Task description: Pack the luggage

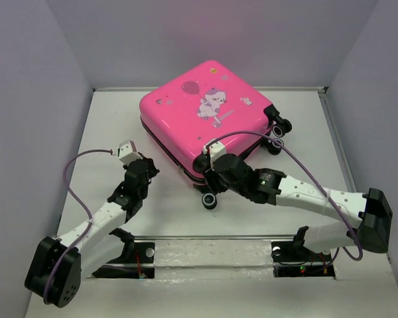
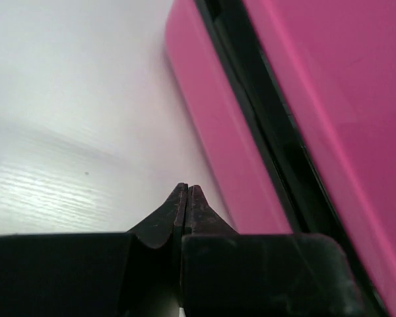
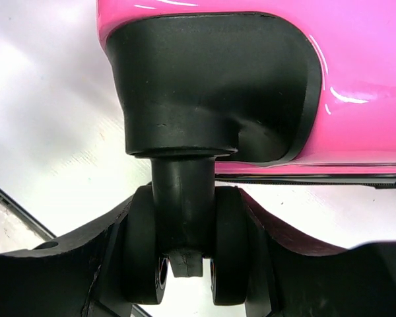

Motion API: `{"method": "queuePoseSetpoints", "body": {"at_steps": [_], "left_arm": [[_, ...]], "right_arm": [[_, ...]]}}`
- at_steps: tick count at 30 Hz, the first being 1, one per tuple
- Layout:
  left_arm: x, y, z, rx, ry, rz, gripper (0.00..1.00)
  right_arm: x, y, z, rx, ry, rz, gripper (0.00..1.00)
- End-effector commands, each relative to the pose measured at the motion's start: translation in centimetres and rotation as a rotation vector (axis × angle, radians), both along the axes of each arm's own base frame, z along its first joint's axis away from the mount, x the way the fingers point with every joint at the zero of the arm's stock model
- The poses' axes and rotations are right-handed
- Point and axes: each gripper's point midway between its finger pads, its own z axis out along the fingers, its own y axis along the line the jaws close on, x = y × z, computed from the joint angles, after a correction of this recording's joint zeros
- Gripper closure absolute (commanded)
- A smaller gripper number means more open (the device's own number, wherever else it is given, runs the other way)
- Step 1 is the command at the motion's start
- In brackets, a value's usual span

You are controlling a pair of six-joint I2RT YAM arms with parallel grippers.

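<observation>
Bright, even overhead light. Specular streaks on glossy hot-pink hard-shell suitcase [image 1: 179,112]; soft shadow beneath on white table [image 1: 106,132]. Left wrist view blurred close-up; black twin wheel [image 3: 145,251] dark, sharp in right wrist view.

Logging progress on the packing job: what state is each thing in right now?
luggage: closed, lying flat.
left hand: shut, empty, beside the luggage's side.
right hand: closed around a wheel at the luggage's near corner.

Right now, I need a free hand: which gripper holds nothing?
The left gripper: jaws pressed together, empty, beside the luggage; the right gripper clamps a black wheel.
</observation>
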Motion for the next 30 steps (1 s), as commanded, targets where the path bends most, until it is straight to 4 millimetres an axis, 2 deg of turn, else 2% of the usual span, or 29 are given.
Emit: {"method": "queuePoseSetpoints", "body": {"at_steps": [1,2,4,5,6,7,8,9,10,11,12,13,14,16,17,19,20,21,22,23,26,28,29,30], "left_arm": [[1.0,-1.9,7.5,-0.168,-0.193,-0.053,0.94],[0.3,-2.4,9.4,-0.203,-0.245,-0.099,0.9],[-0.7,-2.8,10.9,-0.223,-0.269,-0.141,0.75],[-1.2,-2.9,11.9,-0.231,-0.285,-0.16,0.62],[-2.1,-3.0,14.5,-0.253,-0.34,-0.196,0.55],[-2.7,-3.0,14.7,-0.244,-0.325,-0.211,0.49],[-3.8,-3.0,17.5,-0.266,-0.385,-0.244,0.39],[-4.5,-2.8,18.0,-0.26,-0.384,-0.252,0.34],[-5.0,-2.7,18.9,-0.267,-0.405,-0.261,0.25],[-5.6,-2.5,19.9,-0.273,-0.425,-0.268,0.2],[-6.5,-2.3,21.9,-0.285,-0.47,-0.281,0.16],[-6.8,-2.3,22.2,-0.278,-0.465,-0.291,0.11],[-7.4,-2.3,23.8,-0.263,-0.491,-0.313,0.01],[-7.6,-2.4,24.3,-0.225,-0.473,-0.336,0.01],[-8.1,-2.4,25.7,-0.225,-0.491,-0.349,0.01],[-8.1,-2.8,25.7,-0.199,-0.46,-0.374,0.01],[-8.4,-3.0,26.7,-0.199,-0.475,-0.389,0.01],[-8.6,-3.1,27.1,-0.196,-0.483,-0.405,0.01],[-8.8,-3.3,27.5,-0.194,-0.49,-0.419,0.01],[-9.3,-3.4,28.2,-0.191,-0.509,-0.443,0.01],[-10.1,-3.4,29.0,-0.185,-0.536,-0.462,0.01],[-10.7,-2.9,29.3,-0.176,-0.557,-0.457,0.01],[-10.8,-2.8,29.3,-0.173,-0.562,-0.453,0.01],[-11.1,-2.3,29.2,-0.174,-0.571,-0.438,0.01]], "right_arm": [[-0.7,3.2,3.3,0.166,-0.027,0.068,0.93],[-1.7,4.3,3.6,0.193,-0.024,0.116,0.93],[-2.6,5.5,4.0,0.22,-0.02,0.158,0.93],[-3.1,6.1,4.3,0.233,-0.017,0.181,0.93],[-4.2,7.0,4.5,0.243,-0.01,0.218,0.93],[-4.7,7.7,4.8,0.247,-0.01,0.236,0.93],[-5.2,8.2,4.8,0.244,-0.015,0.246,0.93],[-6.4,8.9,4.9,0.24,-0.015,0.277,0.93],[-6.6,9.5,5.0,0.24,-0.017,0.288,0.92],[-6.9,9.9,5.1,0.238,-0.018,0.292,0.87],[-6.2,9.6,5.1,0.231,-0.024,0.245,0.61],[-5.7,9.3,5.2,0.219,-0.036,0.215,0.43],[-4.5,8.4,5.4,0.193,-0.072,0.142,0.01],[-3.6,7.3,6.2,0.171,-0.109,0.083,0.0],[-3.2,6.6,6.9,0.166,-0.129,0.056,0.0],[-3.2,5.1,9.7,0.219,-0.169,0.04,0.0],[-3.2,4.3,10.8,0.241,-0.184,0.03,0.0],[-3.5,2.7,13.2,0.3,-0.209,0.018,0.0],[-3.6,1.7,14.2,0.323,-0.223,0.014,0.0],[-4.1,-0.3,16.2,0.377,-0.248,0.009,0.0],[-4.7,-3.7,18.8,0.463,-0.288,-0.012,0.0],[-4.8,-6.5,19.9,0.519,-0.316,-0.059,0.0],[-5.3,-8.7,20.8,0.575,-0.334,-0.078,0.0],[-5.4,-9.8,21.1,0.605,-0.34,-0.094,0.0]]}}
